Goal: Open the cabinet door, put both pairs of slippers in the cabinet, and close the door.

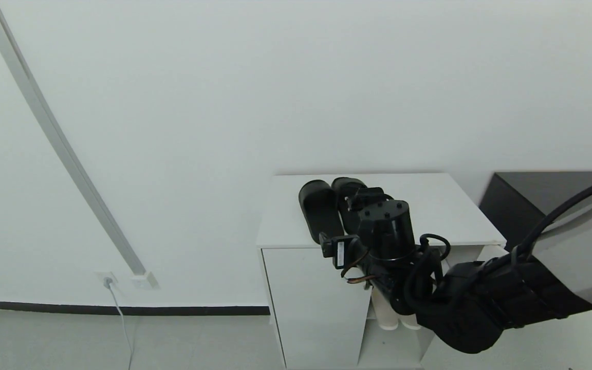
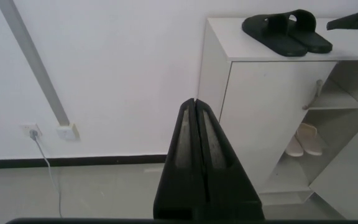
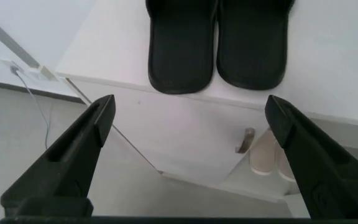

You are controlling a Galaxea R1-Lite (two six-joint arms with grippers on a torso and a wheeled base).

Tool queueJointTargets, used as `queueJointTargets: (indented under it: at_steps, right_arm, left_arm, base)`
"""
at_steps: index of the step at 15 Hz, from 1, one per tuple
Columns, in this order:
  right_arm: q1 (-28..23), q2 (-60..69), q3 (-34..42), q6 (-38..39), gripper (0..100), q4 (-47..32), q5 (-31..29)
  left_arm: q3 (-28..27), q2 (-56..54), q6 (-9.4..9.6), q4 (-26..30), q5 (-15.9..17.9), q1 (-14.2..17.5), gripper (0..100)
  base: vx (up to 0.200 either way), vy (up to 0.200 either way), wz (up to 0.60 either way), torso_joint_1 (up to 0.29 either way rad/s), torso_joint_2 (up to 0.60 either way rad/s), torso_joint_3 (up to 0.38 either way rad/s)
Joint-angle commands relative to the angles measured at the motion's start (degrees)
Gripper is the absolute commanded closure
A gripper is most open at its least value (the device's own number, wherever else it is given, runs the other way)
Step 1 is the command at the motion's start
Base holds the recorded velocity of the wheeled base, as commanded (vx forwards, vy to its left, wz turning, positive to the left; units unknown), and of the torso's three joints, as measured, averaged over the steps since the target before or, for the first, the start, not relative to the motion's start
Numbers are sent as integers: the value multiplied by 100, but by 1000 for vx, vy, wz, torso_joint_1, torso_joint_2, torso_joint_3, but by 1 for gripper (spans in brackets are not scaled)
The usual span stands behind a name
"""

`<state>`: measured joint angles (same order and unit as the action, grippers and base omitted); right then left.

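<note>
In the middle of the head view the matte black slippers (image 1: 329,210) lie on the flat top of the smooth white cabinet (image 1: 429,205), the right gripper (image 3: 189,104) spread wide near them, the left gripper (image 2: 195,102) closed tight.

- My right fingers (image 3: 73,155): smooth, matt black plastic.
- My left fingers (image 2: 188,143): same plastic, greyer inner faces.
- The black slippers (image 3: 182,50): matt, probably foam rubber.
- The cabinet (image 1: 316,303): smooth white board.

a grey conduit (image 1: 59,139) slants down the wall (image 1: 327,77), a cable (image 1: 123,318) hanging from a socket (image 1: 107,280) nearby.
</note>
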<state>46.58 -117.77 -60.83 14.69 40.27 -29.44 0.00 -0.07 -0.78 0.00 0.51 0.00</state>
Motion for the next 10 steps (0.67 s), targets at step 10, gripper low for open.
queueJointTargets:
  at_steps: [10]
  right_arm:
    - [-290, -1055, 10, -722, 0, 1405, 88]
  left_arm:
    - [0, 7, -10, 0, -7, 0, 100]
  base:
    - [120, 0, 0, 4, 1, 1]
